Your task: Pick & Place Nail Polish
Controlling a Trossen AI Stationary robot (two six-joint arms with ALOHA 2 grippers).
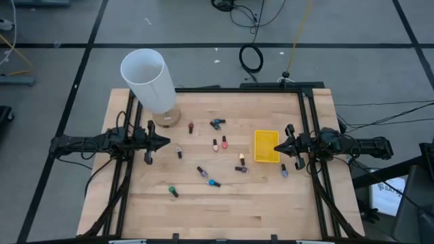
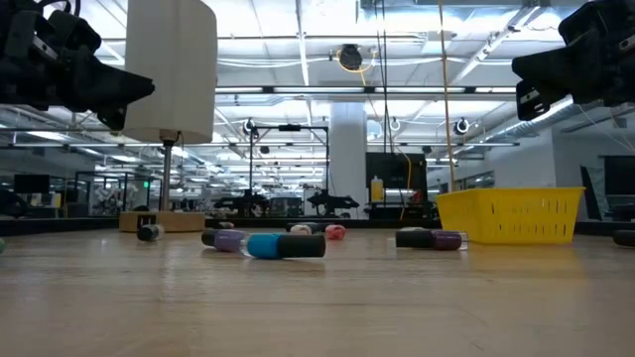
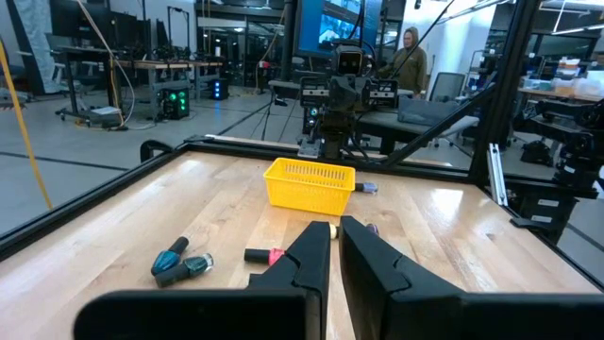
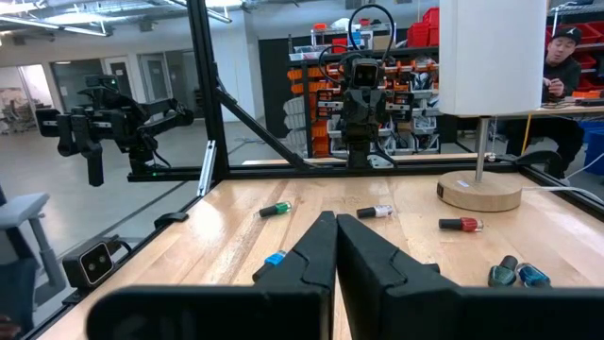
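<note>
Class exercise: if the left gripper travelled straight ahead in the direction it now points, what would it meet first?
The shut left gripper points level across the table, above the scattered nail polish. Its line runs toward the yellow basket, but passes well over the rim; the first obstacle is probably the right gripper.

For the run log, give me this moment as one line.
left claw: shut, empty, table's left edge | right claw: shut, empty, over yellow bin | nail polish bottles: scattered on table, none in bin

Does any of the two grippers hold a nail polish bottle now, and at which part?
Nothing is held. The left gripper and the right gripper are both shut with nothing between their fingers, at opposite table sides; the bottles lie on the table.
</note>
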